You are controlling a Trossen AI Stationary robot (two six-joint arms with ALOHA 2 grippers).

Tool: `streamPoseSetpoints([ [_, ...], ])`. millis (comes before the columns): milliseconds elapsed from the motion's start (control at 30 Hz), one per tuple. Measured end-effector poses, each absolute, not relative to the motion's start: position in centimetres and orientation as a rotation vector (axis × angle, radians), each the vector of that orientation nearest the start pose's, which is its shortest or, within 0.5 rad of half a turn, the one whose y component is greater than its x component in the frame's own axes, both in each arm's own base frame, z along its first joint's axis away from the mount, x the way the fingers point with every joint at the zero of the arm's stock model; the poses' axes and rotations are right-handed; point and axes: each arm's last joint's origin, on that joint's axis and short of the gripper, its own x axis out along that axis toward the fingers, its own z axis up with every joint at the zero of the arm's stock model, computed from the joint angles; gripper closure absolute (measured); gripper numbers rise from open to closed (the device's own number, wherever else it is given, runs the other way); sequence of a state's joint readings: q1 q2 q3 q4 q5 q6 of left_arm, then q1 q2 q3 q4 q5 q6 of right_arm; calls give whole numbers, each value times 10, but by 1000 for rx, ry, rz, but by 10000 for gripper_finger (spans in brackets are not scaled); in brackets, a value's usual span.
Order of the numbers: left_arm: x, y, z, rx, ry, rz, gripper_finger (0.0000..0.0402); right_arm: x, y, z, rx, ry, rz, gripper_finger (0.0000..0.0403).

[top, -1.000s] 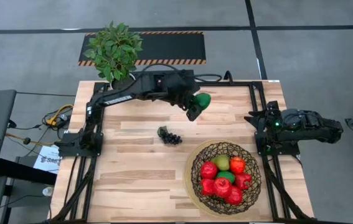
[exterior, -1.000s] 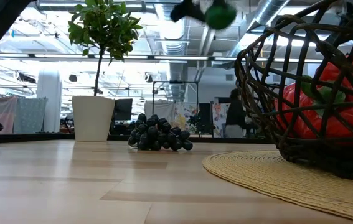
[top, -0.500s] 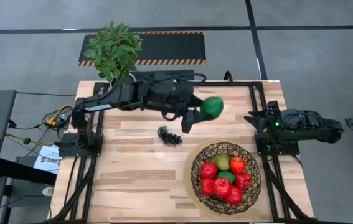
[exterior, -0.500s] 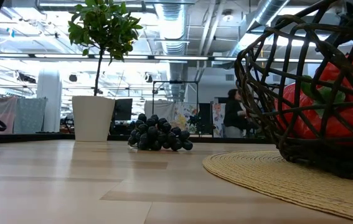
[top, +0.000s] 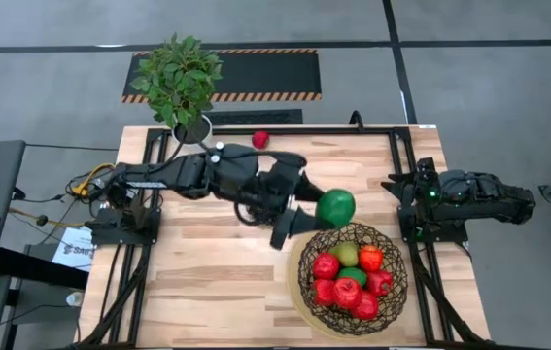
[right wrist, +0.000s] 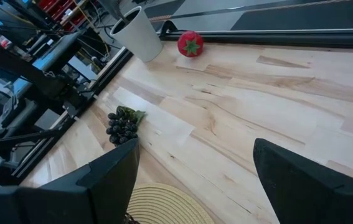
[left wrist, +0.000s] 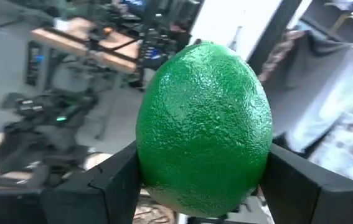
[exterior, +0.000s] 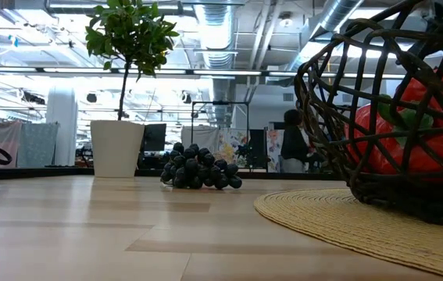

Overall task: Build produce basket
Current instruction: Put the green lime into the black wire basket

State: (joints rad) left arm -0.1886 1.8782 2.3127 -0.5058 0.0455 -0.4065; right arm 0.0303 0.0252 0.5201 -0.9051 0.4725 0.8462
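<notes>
My left pincer (top: 316, 216) clenched on green lime (top: 335, 206), held just beside far rim of basket (top: 306, 292). Step: carrying. Next: move over basket centre, release. Right pincer (top: 403, 208) parked open at worktop (top: 207, 282) edge.

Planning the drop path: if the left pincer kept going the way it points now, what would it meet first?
Probably the basket. The left pincer, shut on a lime, points toward its near rim in the high view. Its height above the rim is unclear, so it might pass over it and reach the fruit inside.
</notes>
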Motion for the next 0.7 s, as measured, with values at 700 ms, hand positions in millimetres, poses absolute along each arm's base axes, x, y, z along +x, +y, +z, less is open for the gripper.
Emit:
streamPoseSetpoints([
  [700,375,-143,505,-238,72,-501,146,29,-12,242,720,191,-574,69],
])
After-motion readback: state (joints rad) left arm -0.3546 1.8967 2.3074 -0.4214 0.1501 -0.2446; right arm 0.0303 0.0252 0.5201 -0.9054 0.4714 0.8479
